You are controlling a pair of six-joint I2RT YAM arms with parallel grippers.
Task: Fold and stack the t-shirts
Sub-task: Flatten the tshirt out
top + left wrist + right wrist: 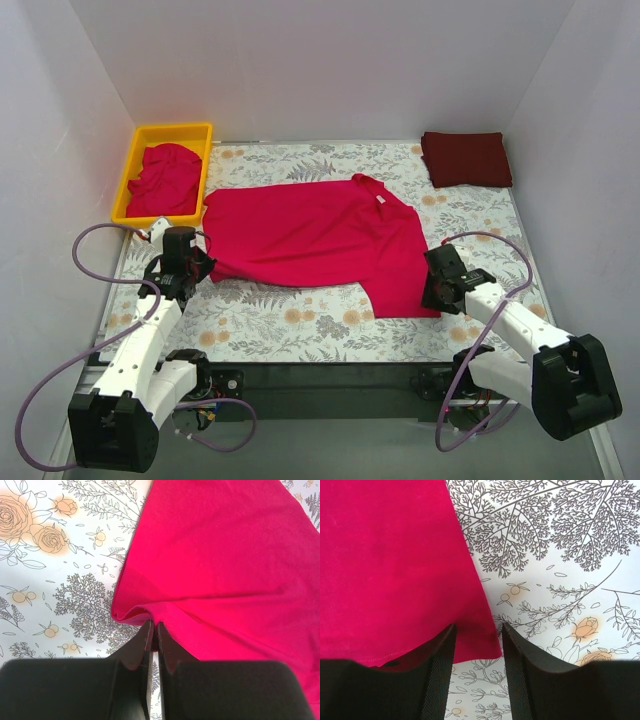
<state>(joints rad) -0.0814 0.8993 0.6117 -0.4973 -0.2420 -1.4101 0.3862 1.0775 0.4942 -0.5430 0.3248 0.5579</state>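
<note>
A crimson-pink t-shirt (310, 240) lies spread on the floral table, collar toward the back right. My left gripper (192, 268) is shut on its left edge; the left wrist view shows the pink cloth (225, 565) pinched between the closed fingers (170, 647). My right gripper (435, 288) is open, its fingers (440, 655) straddling the shirt's near right corner (475, 640) above the cloth. A crumpled pink t-shirt (163, 180) lies in the yellow tray (172, 133). A dark maroon t-shirt (465, 158) lies folded at the back right.
The floral mat (300, 325) covers the table. White walls stand on the left, back and right. The tray stands at the back left corner. Purple cables loop beside both arms (85, 255).
</note>
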